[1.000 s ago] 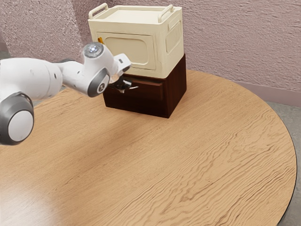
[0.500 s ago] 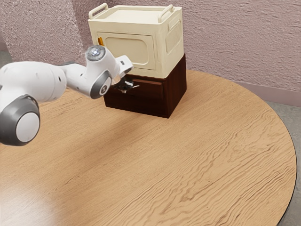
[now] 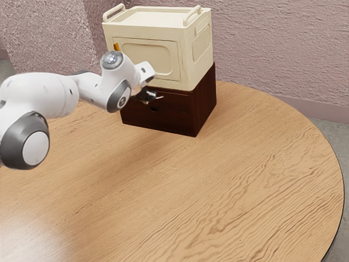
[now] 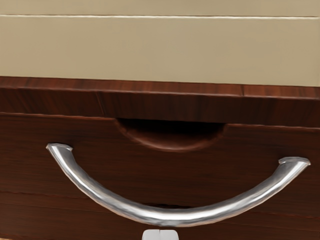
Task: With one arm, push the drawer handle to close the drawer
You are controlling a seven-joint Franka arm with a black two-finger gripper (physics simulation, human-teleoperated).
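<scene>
At the front of the dark wooden cabinet (image 3: 206,103), your gripper (image 4: 160,235), fingertips together, is just beside the curved metal handle (image 4: 172,216), whose drawer (image 4: 60,172) sits deeper than before, so closing looks nearly done.

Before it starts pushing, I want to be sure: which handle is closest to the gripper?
The curved silver handle on the dark drawer, right by the gripper; the two cream handles are higher, atop the cream box.
</scene>
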